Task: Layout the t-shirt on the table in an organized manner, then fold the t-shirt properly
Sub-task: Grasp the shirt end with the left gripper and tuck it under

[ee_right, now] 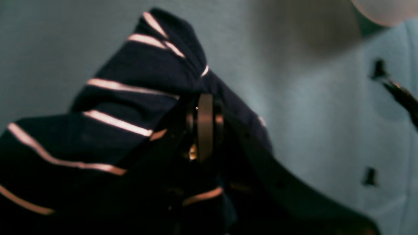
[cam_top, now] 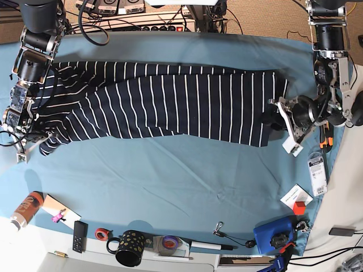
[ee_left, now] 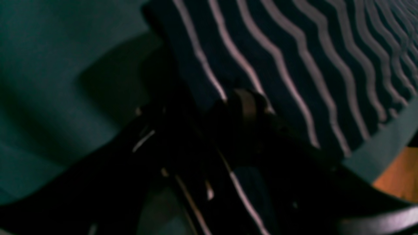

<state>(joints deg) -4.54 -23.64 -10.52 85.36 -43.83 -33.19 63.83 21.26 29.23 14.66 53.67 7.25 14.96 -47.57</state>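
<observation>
The right end effector (ee_right: 204, 127) is clamped on a bunched corner of the t-shirt (cam_top: 170, 99), with striped cloth gathered around its closed tips in the right wrist view. In the base view this arm stands at the picture's left edge, over the shirt's left end. The left end effector (cam_top: 272, 116) sits at the shirt's opposite end, on the picture's right; the left wrist view shows striped fabric lying against its dark fingers (ee_left: 248, 104), but the frame is blurred and too dark to tell whether the tips are apart or pinching cloth. The shirt lies stretched lengthwise across the far half of the counter (cam_top: 170, 175), mostly flat, with folds and wrinkles along its upper edge and at the left end. Along the near edge of the counter lie a dotted mug (cam_top: 129, 248), tape rolls (cam_top: 102, 233), a remote (cam_top: 79, 236), a pen (cam_top: 211, 246) and a blue device (cam_top: 272, 237). A can (cam_top: 26, 208) lies at the near left corner, well apart from the shirt.
</observation>
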